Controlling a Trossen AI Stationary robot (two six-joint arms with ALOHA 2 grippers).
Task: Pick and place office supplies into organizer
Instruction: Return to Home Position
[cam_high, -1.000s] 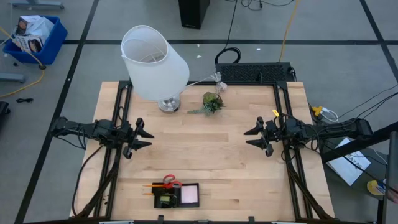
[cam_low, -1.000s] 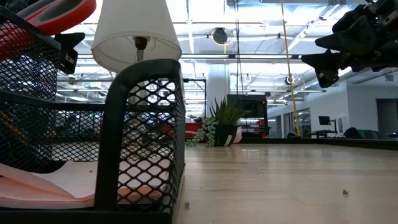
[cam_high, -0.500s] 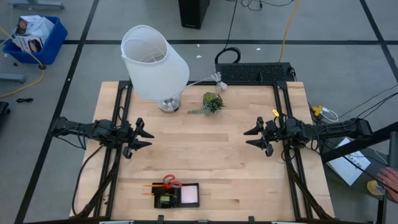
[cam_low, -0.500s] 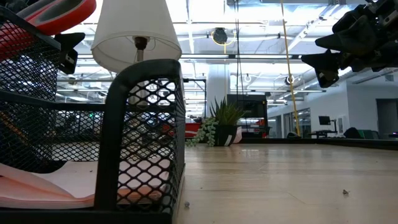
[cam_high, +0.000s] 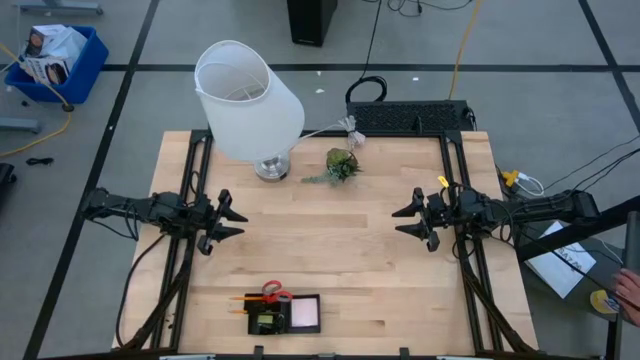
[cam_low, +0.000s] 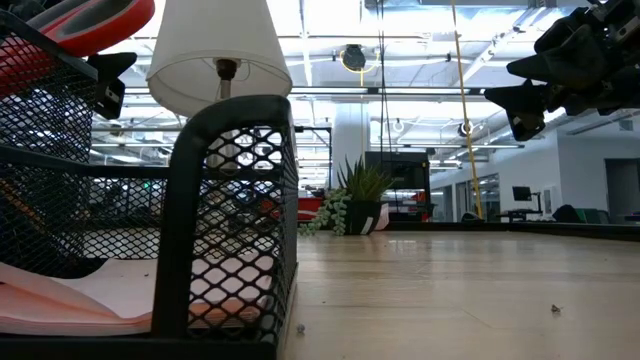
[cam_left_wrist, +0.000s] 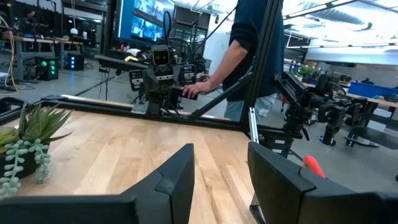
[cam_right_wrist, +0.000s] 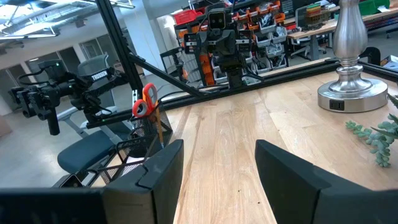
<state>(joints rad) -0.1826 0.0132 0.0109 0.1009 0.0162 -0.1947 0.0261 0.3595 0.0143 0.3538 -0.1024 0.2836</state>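
Black mesh desk organizer (cam_high: 305, 296) sits at the near edge of the light wooden table (cam_high: 340, 250), a bit left of centre. Red-handled scissors (cam_high: 272, 293) stand handles-up at its far side, and thin orange pencils (cam_high: 243, 298) poke out to the left. Pink square sticky-note pad (cam_high: 304, 314) lies flat in the right compartment.

Left gripper (cam_high: 238, 223) hangs over the left side of the table with its fingers spread and nothing between them. Right gripper (cam_high: 397, 222) mirrors it over the right side, also spread and empty. They face each other, both well apart from the organizer.

White lamp with a metal base (cam_high: 248, 100) stands at the far left, with a small green plant sprig (cam_high: 342, 165) just beside it toward centre. Left wrist view shows a person in a dark top (cam_left_wrist: 255, 37) beyond the table, one hand on equipment there.
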